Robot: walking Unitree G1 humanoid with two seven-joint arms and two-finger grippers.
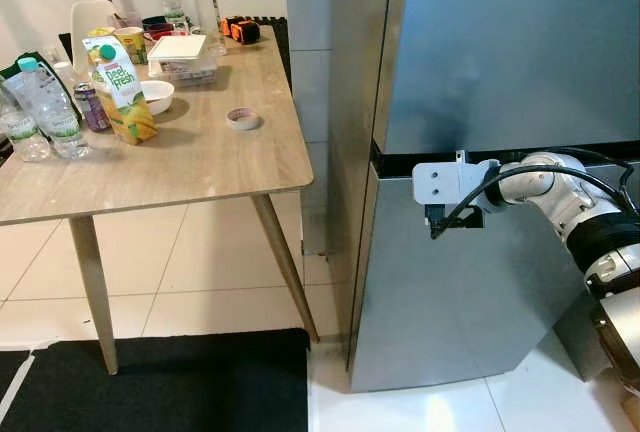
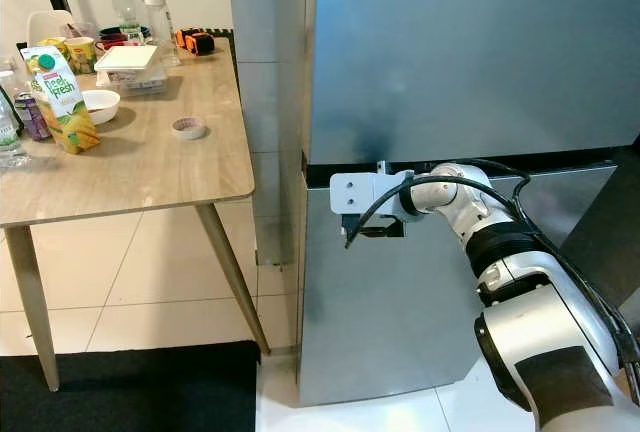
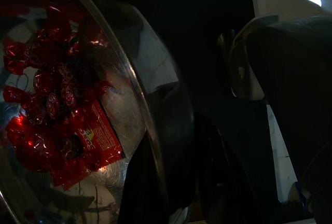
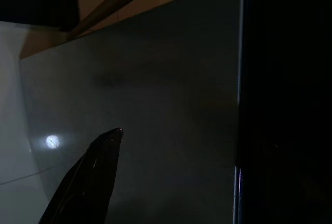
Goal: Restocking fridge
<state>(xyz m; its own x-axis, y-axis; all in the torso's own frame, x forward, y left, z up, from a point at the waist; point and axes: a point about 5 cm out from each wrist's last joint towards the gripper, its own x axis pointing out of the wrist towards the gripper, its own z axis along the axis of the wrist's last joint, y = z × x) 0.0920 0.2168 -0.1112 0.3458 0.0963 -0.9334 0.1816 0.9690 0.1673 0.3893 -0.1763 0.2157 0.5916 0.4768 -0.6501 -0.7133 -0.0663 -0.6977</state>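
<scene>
Head views: fridge [image 1: 500,52] closed; right tool [image 2: 362,224] at the door seam, grip undeterminable. Juice carton [image 1: 120,87] and bottles [image 1: 45,112] wait on the tabletop [image 1: 200,162]. Left wrist: red-wrapped packet [image 3: 57,110], hold unclear. Restocking barely begun.

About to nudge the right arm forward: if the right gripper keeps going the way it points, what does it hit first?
Most likely the fridge: the right gripper sits at the dark seam between its two doors, fingers aimed into the steel front. Remaining gap unclear.
</scene>
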